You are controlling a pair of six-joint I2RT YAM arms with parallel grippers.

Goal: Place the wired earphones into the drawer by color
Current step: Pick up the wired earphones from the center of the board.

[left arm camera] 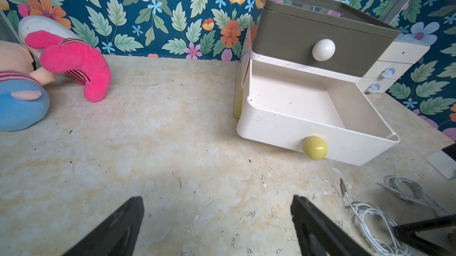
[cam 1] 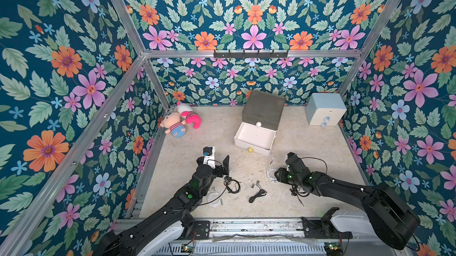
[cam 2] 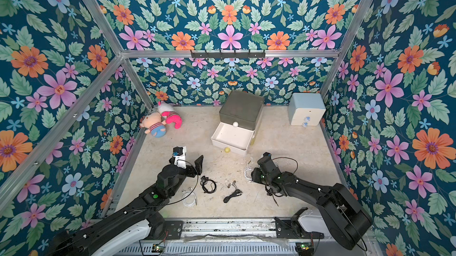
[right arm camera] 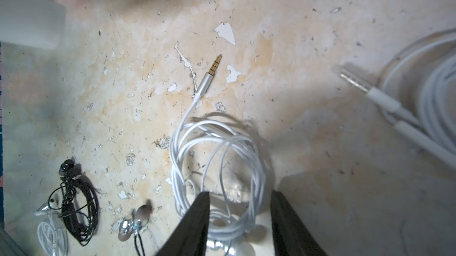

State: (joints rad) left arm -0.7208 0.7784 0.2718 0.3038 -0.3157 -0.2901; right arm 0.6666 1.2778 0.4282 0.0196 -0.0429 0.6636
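Progress slight, by the look of it: the drawer has its white middle tier pulled out, smooth glossy plastic, bare inside. The grey top tier is shut, its ball knob round and shiny. In front of the drawer, on the mottled, flaking counter, lie thin limp coils: white earphones nearest the open tier, black earphones farther out. Red in view: the plush toys' stripes. Right tool straddles the white coil, fingers part-closed; actual pinch not confirmable. Left tool gapes wide, empty, facing the drawer.
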